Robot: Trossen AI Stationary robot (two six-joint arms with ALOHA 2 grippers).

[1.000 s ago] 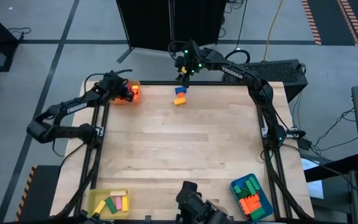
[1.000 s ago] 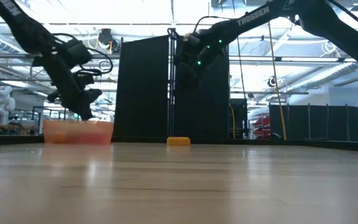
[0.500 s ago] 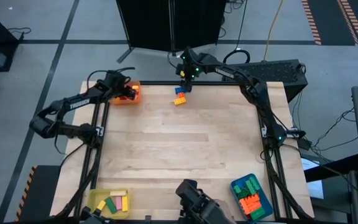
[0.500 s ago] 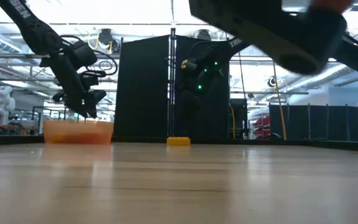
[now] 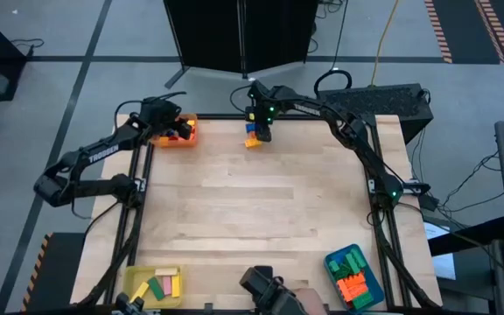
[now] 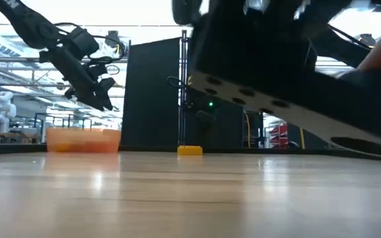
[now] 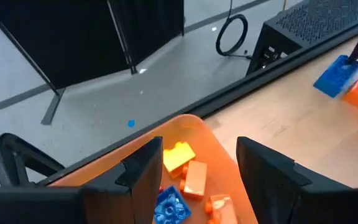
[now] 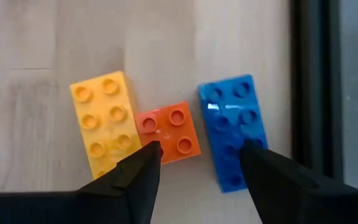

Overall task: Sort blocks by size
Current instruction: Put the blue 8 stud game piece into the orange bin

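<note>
Three blocks are left loose at the far edge of the counter [image 5: 252, 201]: a yellow block [image 8: 102, 120], a small orange block [image 8: 168, 132] and a blue block [image 8: 234, 129], lying side by side and just about touching. The right end effector [image 8: 196, 168] is moving down over them with its fingers spread, the orange one lined up between the tips, nothing pinched yet.

The rest looks mostly sorted. Small pieces (yellow, orange, blue) are seen in the orange tray [image 7: 191, 127] at the far left corner, where the left end effector [image 7: 194, 165] is hanging with its fingers apart and empty. A yellow tray [image 5: 154, 283] near the front left is holding a few longer bars, and a blue tray [image 5: 353, 274] at the front right is packed with green and orange bricks.

So most of the job seems done; by the look of it, only those three are left to be picked up and dropped in the right trays.
</note>
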